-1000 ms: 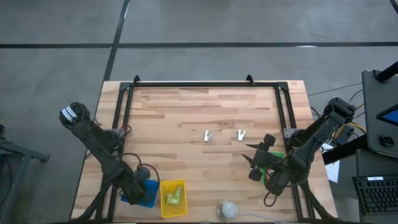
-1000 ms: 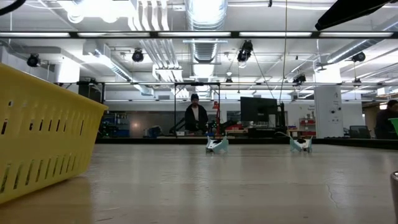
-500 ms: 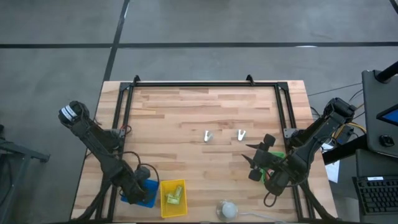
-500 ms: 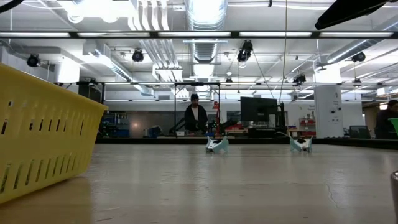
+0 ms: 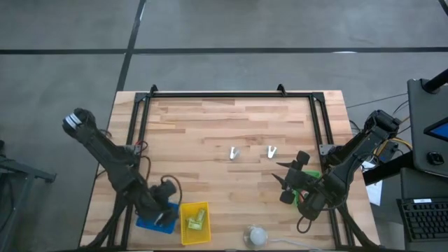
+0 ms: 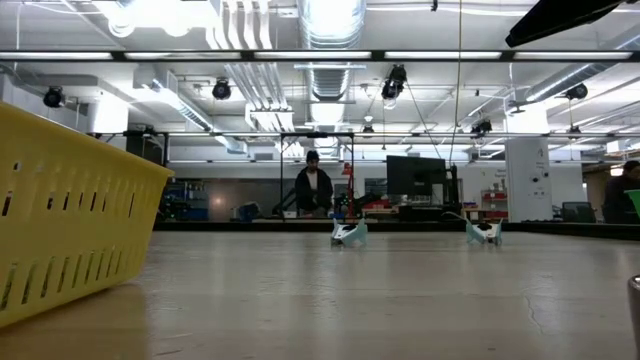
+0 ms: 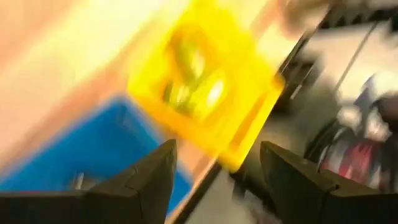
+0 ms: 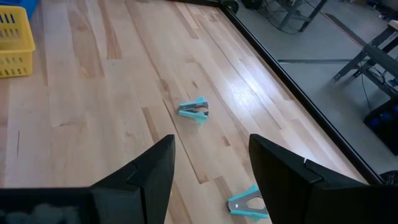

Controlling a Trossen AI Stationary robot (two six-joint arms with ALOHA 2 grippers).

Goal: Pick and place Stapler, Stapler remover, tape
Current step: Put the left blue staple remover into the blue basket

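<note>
The left gripper (image 5: 162, 208) hangs at the lower left of the high view, over the flat blue plastic tray (image 5: 149, 222) that sits near the table's front edge. In its wrist view its two dark fingers (image 7: 146, 180) stand apart with nothing between them, so it is open and holds nothing. Just to the right of the blue tray, touching or nearly touching it, sits the small yellow slotted plastic basket (image 5: 194, 222), with some yellowish pieces inside that cannot be made out.

The right gripper (image 5: 288, 183) waits at the lower right of the high view, above the pale wooden plank table (image 5: 231, 126). Its fingers (image 8: 146, 174) are spread in its wrist view and carry nothing.

Two small teal-and-metal staple removers lie near the middle of the high view, side by side and apart: the left staple remover (image 5: 234, 152) and the right staple remover (image 5: 271, 152). Both rest on bare wood, well clear of either gripper.

A whitish round object (image 5: 256, 236) lies at the bottom edge of the high view, right of the yellow basket. In the low view, a person (image 6: 315, 187) stands far off at centre.
</note>
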